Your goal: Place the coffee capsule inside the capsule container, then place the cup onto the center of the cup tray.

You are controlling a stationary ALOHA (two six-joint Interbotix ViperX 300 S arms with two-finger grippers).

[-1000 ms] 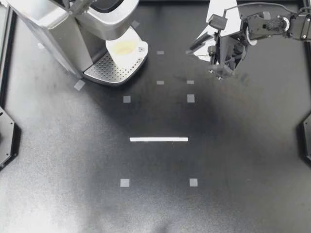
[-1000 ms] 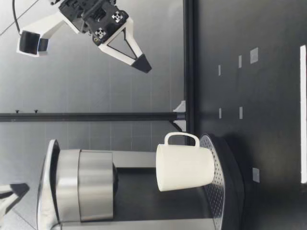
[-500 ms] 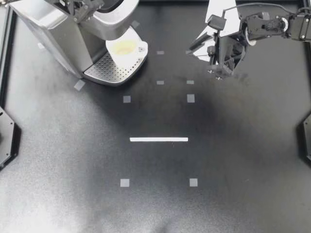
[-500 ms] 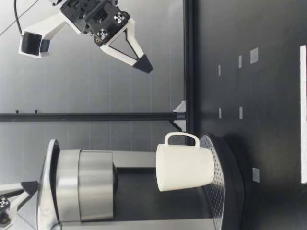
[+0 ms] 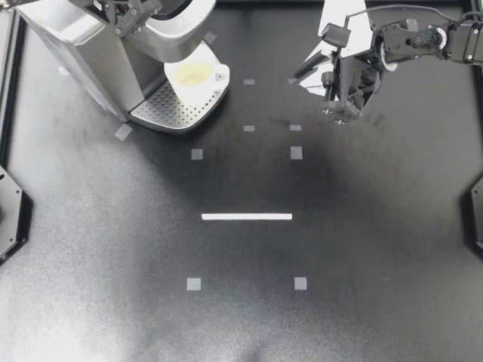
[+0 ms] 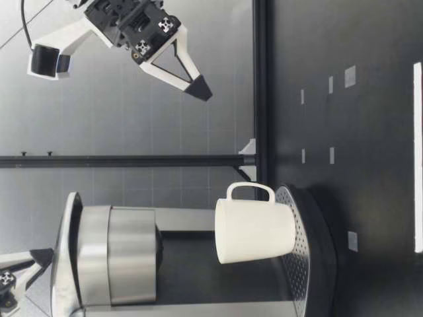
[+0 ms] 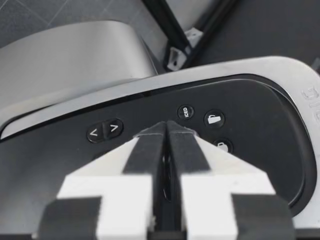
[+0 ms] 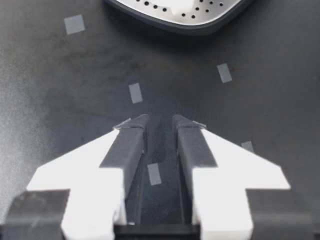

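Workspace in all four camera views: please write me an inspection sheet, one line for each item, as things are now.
Surface: black table marked with grey tape squares and one white tape strip.
Job's things: white handled cup upright on the perforated metal cup tray of the silver coffee machine; coffee capsule: nothing seen.
Clutter: nothing seen.
Grippers: my left gripper shut and empty, tips at the machine's black button panel; my right gripper slightly open and empty, high above the table.
Cables: thin black cable by my right arm, clear of the table.
Surroundings: black frame rail at the table's far edge; grey wall behind.
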